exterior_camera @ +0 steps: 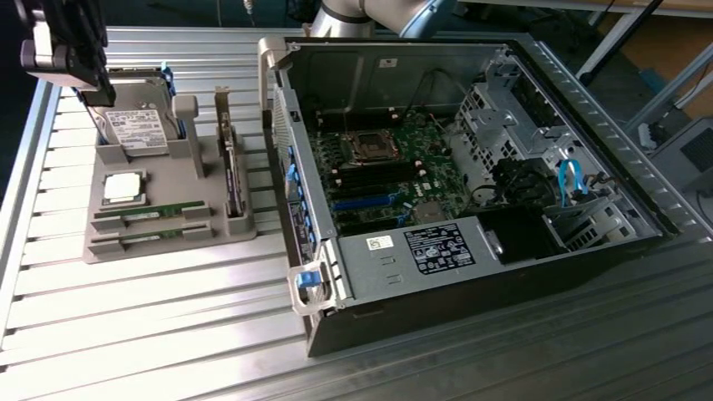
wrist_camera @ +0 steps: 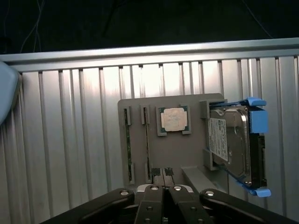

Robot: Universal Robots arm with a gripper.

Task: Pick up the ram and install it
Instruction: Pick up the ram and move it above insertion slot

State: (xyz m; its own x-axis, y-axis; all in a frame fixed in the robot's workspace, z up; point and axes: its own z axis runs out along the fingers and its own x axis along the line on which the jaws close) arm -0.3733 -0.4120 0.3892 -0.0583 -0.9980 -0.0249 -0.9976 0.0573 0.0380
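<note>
The pincer (wrist_camera: 162,176) hangs empty above the grey holder (exterior_camera: 167,180), its fingers pressed together. The ram (exterior_camera: 149,214) sits in a holder slot with a second stick (exterior_camera: 143,243) beside it, near the processor (exterior_camera: 123,187) and hard drive (exterior_camera: 139,125). The open computer case (exterior_camera: 468,276) stands on the counter (exterior_camera: 134,334), at the exterior view's right.

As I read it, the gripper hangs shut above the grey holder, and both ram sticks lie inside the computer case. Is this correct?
Not quite. The gripper does hang shut above the grey holder, but both ram sticks lie in slots of that holder, beside the computer case, not inside it. The exterior view shows this.
</note>
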